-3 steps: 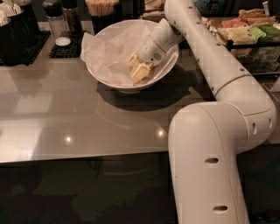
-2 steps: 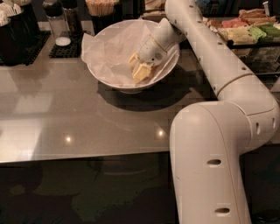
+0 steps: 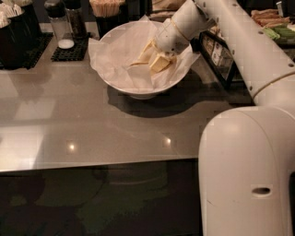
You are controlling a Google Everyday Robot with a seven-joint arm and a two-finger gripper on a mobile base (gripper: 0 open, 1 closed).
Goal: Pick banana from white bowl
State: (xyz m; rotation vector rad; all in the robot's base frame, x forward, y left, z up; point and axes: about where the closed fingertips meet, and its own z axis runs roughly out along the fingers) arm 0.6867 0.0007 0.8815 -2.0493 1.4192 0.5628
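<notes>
The white bowl [image 3: 115,80], lined with crinkled white paper, stands on the grey counter at the back centre. My gripper [image 3: 156,57] reaches down into it from the right, over the bowl's right half, its pale yellow fingers [image 3: 161,62] just above the paper. A slim yellow end of the banana [image 3: 137,63] sticks out to the left from between the fingers. The gripper is shut on it. The rest of the banana is hidden by the fingers.
The grey counter [image 3: 92,129] runs to a front edge with dark floor below. Behind the bowl are black mats with a shaker [image 3: 59,23], dark containers [image 3: 18,27] and a stick holder [image 3: 107,11]. A snack rack [image 3: 219,50] stands right. My arm's large white base [image 3: 249,170] fills the lower right.
My gripper has risen a little and shifted right inside the bowl, and the slim yellow end of the banana now shows at its left. The bowl has shifted slightly right.
</notes>
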